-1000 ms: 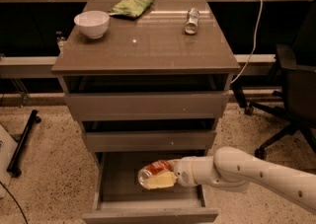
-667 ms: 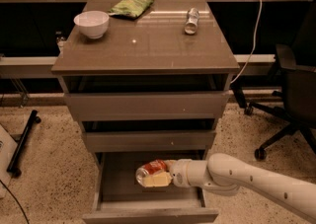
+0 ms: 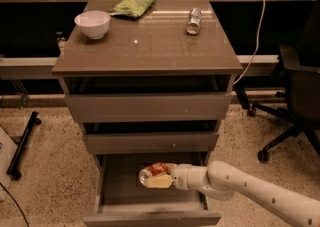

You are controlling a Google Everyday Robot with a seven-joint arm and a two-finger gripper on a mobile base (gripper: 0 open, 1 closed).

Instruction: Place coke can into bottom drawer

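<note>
The coke can (image 3: 152,171) is red-orange with a silver end and lies on its side, held over the inside of the open bottom drawer (image 3: 150,216). My gripper (image 3: 159,176) reaches in from the right on a white arm and is shut on the can, with a pale finger (image 3: 160,182) below it. The can sits near the drawer's middle, close above its floor. The two shallower drawers above are slightly open.
On the cabinet top (image 3: 150,46) stand a white bowl (image 3: 92,23), a green chip bag (image 3: 132,5) and a silver-grey can (image 3: 193,21) lying on its side. A black office chair (image 3: 295,101) stands at the right. A black stand leg (image 3: 22,143) lies on the floor at left.
The gripper with the can has shifted slightly left and deeper into the bottom drawer. The items on top have not moved.
</note>
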